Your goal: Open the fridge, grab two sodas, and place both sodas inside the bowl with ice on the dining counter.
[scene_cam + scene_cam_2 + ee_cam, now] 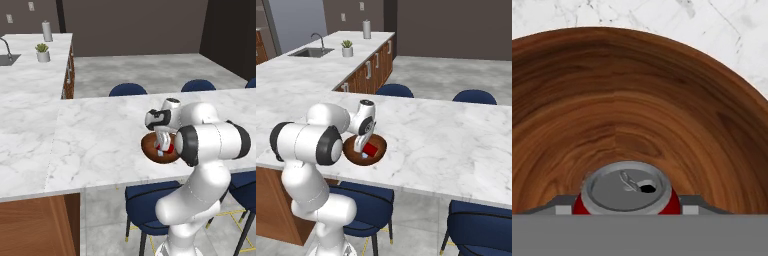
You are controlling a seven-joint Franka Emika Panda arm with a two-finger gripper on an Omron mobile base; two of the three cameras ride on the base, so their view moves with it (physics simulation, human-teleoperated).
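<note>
A white robot arm reaches over the dining counter (pixel 100 140), a long slab of white marble with grey veins; its gripper (pixel 362 148) hangs inside the bowl (pixel 637 100), a round shallow wooden bowl that sits near the counter's front edge, above a dark blue chair (pixel 147 205). The gripper is closed on a soda can (pixel 626 190), red with a silver top; in the hand view the can lies tipped well over between the two finger tips, which press its sides, and its pull tab and opening face the camera. In both base views the red of the can shows low inside the bowl, beneath the gripper. A small pale, ice-like cube shows in the bowl beside the can; whether the can's base already touches the wood cannot be told.

The step in hand appears to be setting this can down in the bowl; to do it well, the gripper should lower straight down until the can rests on the bowl's floor, then part its fingers evenly so neither side nudges the can away; the curved floor may let the can roll, so a slow release near the middle is safer than one by the sloping wall; the hand should then rise straight up, clear of the rim.

No brand, label or writing can be read on the can, the bowl or anything else.
</note>
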